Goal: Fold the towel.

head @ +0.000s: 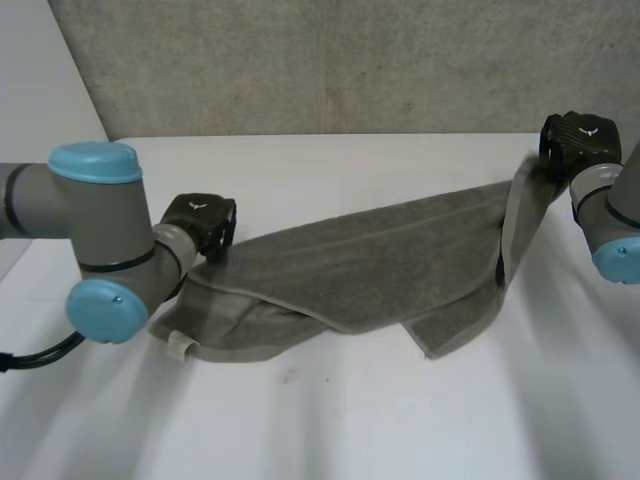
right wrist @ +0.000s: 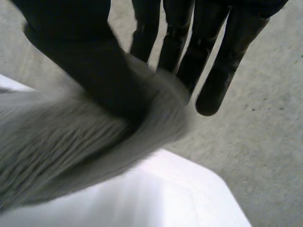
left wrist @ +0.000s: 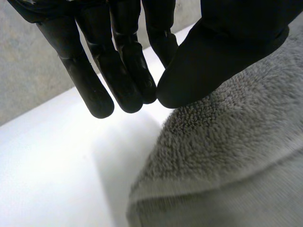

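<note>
Little of the fold looks finished: the towel (head: 360,270) lies as a long, rumpled band across the table (head: 320,430), not a neat rectangle. Nearest, its front edge sags in loose layers, with a small loop (head: 181,345) sticking out at the left end and one corner pointing forward right of the middle. One layer laps slantwise over another, so I judge a first rough fold begun but uneven. The edges are not lined up, and squaring, flattening and at least one more fold are left to do.

Farther back, at the towel's left end, is the left hand (head: 200,225). In its wrist view the fingers (left wrist: 97,85) are straight and close together. The thumb (left wrist: 213,61) presses its tip against the towel's edge, almost meeting them. The towel's edge is caught between thumb and fingers, so I read this as gripping, not just touching.

Farthest back, at the right end, the right hand (head: 580,140) holds the towel's end raised off the table, with the cloth hanging from it in a strip. Its wrist view shows straight fingers (right wrist: 215,71), slightly spread, with the thumb (right wrist: 94,75) pressing towel against them: a pinch. Behind it stands a grey wall (head: 330,60).
</note>
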Controlling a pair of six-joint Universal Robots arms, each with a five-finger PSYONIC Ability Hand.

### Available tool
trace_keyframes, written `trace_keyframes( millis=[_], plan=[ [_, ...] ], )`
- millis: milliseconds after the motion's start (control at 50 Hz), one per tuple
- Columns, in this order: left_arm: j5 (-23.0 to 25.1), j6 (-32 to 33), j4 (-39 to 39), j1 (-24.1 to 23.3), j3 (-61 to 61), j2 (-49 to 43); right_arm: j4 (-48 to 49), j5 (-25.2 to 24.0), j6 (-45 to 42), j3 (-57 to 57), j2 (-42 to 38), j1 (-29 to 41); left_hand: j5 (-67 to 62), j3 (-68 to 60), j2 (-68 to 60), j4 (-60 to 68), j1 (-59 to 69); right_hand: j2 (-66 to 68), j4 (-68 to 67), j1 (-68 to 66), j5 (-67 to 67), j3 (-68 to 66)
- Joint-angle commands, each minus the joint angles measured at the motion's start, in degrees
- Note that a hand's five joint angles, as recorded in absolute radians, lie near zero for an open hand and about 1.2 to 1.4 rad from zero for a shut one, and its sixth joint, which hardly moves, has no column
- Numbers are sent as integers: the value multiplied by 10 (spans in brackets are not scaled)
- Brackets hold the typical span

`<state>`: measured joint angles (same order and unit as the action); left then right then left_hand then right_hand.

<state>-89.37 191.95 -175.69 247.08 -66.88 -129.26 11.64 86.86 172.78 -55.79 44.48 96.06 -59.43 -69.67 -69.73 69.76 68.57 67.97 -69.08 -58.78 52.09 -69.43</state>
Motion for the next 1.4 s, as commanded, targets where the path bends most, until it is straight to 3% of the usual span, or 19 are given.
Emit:
trace_keyframes(
  millis=[20,140,160,180,200,220,240,340,540,580,700,880,1400],
  plan=[
    [-1,-1,-18,-14,42,-36,4,3,-12,-13,-1,1,-106,-103,-103,102,114,-580,591,488,-521,594],
    [-1,-1,-16,-25,36,-40,-43,5,-46,-66,65,4,-106,-103,-103,102,114,-580,591,488,-521,594],
    [-3,-1,-15,-27,33,-40,-50,6,-54,-90,93,4,-48,-45,-45,44,56,-580,591,488,-521,594],
    [-3,-1,-13,-29,32,-39,-55,5,-60,-117,119,5,131,134,134,-134,-123,-580,591,488,-521,594],
    [-3,-1,-13,-29,32,-39,-55,5,-60,-117,119,5,133,135,136,-136,-124,-580,591,488,-521,594],
    [-4,0,-12,-29,28,-37,-58,4,-63,-146,144,5,339,342,342,-343,-331,-580,591,488,-521,594],
    [-4,0,-11,-28,22,-31,-64,3,-65,-177,174,5,423,426,426,-426,-415,-580,591,488,-521,594],
    [-5,0,-11,-23,0,-6,-92,-8,-63,-270,241,11,494,497,497,-498,-486,-569,580,477,-510,584],
    [-1,0,-12,-11,-47,42,-130,-56,-15,-415,283,89,505,507,508,-508,-496,-530,541,438,-471,545],
    [0,0,-12,-7,-63,53,-126,-58,28,-447,287,112,506,509,509,-510,-498,-512,523,420,-453,526],
    [1,0,-15,2,-99,85,-79,-74,52,-492,287,148,520,522,523,-523,-511,-448,459,356,-389,463],
    [2,0,-18,8,-142,131,-3,-70,50,-510,252,164,532,534,535,-535,-523,-313,324,221,-254,328],
    [3,0,-19,7,-180,173,78,-68,2,-492,175,164,553,556,556,-557,-545,-231,242,139,-172,245]
  ],
)
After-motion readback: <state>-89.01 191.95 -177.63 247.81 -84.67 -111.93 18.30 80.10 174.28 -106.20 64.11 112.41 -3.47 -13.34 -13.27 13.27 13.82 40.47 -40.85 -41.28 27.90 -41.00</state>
